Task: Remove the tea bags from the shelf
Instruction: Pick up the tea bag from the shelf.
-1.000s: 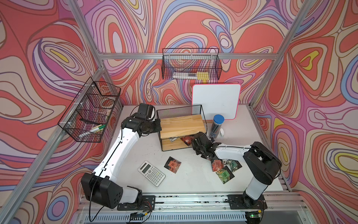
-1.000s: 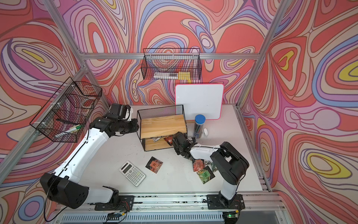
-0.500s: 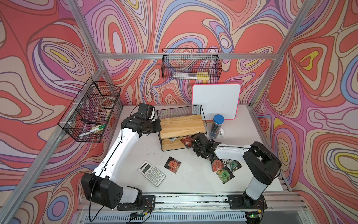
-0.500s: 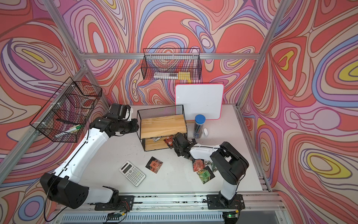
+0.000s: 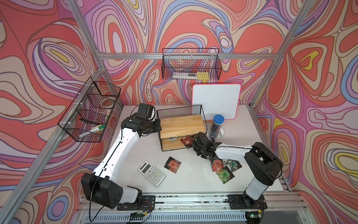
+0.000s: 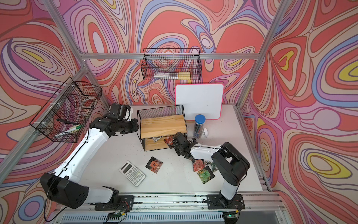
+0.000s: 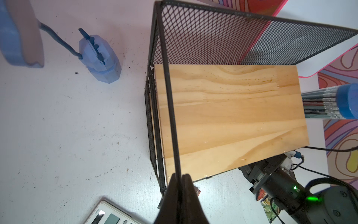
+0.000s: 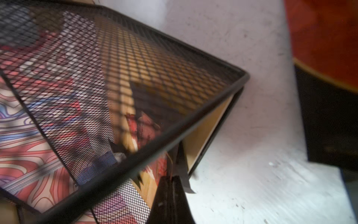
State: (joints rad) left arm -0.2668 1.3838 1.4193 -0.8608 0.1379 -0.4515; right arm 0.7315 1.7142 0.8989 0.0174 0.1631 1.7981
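Right tool (image 8: 171,179) blurred: tips pressed together at the shelf (image 5: 182,126)'s lower-tier right end; a dark sachet edge is seen against them, grip not confirmable. 1 red tea bag (image 5: 186,141) juts out there, half under the upper board. Left tool (image 7: 180,175) is clamped on the shelf's top side wire. A tea bag cluster (image 5: 224,173) on the counter (image 5: 193,184) is partly covered by the right arm; bare counter is left in front.

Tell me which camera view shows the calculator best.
A top view. In both top views the calculator lies whole and uncovered, keys and display facing up. The left wrist view catches only one corner of it at the frame edge. The right wrist view does not show it.
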